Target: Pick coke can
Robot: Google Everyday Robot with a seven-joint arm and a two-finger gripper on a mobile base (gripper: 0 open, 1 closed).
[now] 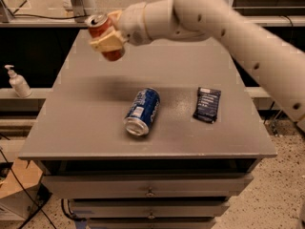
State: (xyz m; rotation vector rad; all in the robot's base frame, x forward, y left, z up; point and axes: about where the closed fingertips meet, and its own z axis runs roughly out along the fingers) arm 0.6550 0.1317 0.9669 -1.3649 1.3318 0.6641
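The coke can (102, 28), red with a silver top, is held tilted in my gripper (109, 35) above the far left part of the grey table (86, 128). The gripper's cream fingers (106, 42) are shut around the can's body. The can is off the table top, with its shadow on the surface below. My white arm reaches in from the upper right across the table.
A blue can (142, 111) with silver ends lies on its side at the table's middle. A dark blue packet (207, 104) lies flat to its right. A white pump bottle (18, 81) stands on a ledge to the left. Drawers are below the table's front edge.
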